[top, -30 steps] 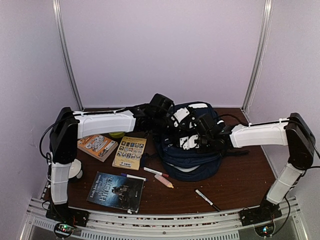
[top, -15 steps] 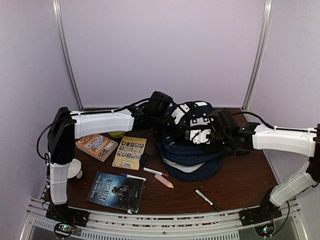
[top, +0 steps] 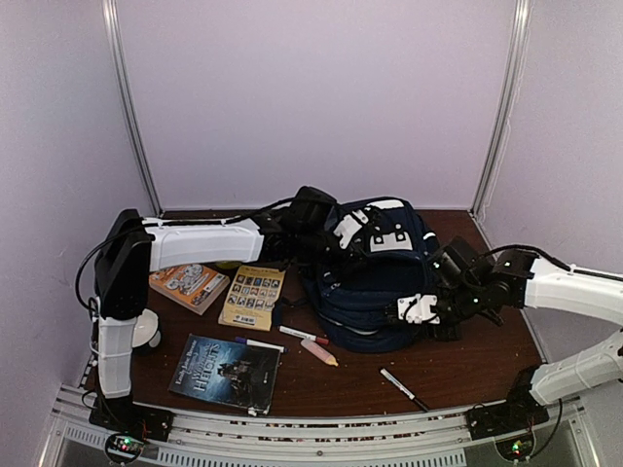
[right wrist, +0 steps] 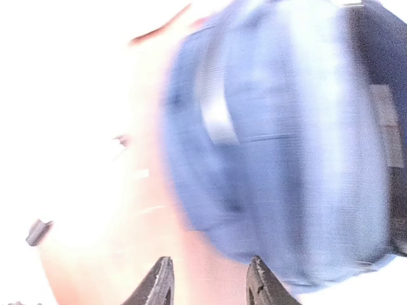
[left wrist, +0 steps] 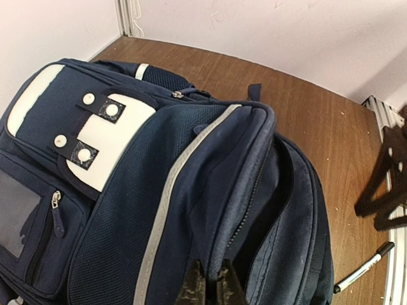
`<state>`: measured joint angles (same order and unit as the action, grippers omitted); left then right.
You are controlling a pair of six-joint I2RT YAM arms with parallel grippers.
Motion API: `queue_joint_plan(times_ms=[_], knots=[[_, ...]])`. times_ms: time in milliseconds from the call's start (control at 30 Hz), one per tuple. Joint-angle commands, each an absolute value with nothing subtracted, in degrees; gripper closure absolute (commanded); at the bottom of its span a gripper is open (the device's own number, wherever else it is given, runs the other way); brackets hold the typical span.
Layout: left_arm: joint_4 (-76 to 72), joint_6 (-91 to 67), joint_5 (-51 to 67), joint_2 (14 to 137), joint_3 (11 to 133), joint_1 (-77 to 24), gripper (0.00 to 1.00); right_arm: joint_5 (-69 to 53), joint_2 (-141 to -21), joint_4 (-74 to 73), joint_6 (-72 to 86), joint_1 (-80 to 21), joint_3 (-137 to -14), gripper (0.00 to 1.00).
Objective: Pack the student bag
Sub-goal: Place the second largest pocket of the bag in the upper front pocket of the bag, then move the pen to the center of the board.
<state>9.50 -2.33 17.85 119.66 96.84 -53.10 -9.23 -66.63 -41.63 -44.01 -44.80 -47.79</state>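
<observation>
Table: dark brown wood, carrying everything listed here.
Orange book: lies flat at the far left, partly under the left arm's white link.
Dark book: lies flat near the front edge, left of centre, cover up.
Yellow book: lies flat between the orange book and the student bag, just beside the bag's left side.
White marker: lies just beside the dark book's upper right corner.
Red-tipped pen: lies near the bag's lower left edge.
Pink stick: lies just beside the red-tipped pen, on its near side, angled the same way.
Left claw: clenched on the navy fabric rim of the bag's open main compartment, at the bag's upper left in the overhead view.
Student bag: lies on the table at centre, toward the back wall, white patches facing up. In the left wrist view its main zip gapes open along the side.
Black-and-white marker: lies alone on bare wood, near the front of the bag and apart from it.
Right claw: released, fingers spread with nothing between them. It hangs by the bag's lower right edge, and its wrist view is badly blurred.
</observation>
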Motion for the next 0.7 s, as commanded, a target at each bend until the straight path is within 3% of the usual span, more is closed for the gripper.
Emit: queue_joint_plan(times_ms=[0, 167, 667], knots=[[3.1, -4.4, 19.4, 120.4, 96.9, -53.4, 0.99, -14.6, -70.7, -49.8, -42.3, -48.8, -45.0, 0.61], [3.4, -4.9, 19.4, 120.8, 96.6, -53.4, 0.99, -14.4, -75.0, -48.1, -41.3, -52.1, -43.7, 0.54], [4.5, -4.9, 19.3, 121.4, 96.4, -53.4, 0.98, -17.9, -80.9, -46.3, -38.0, -58.9, -44.2, 0.46]])
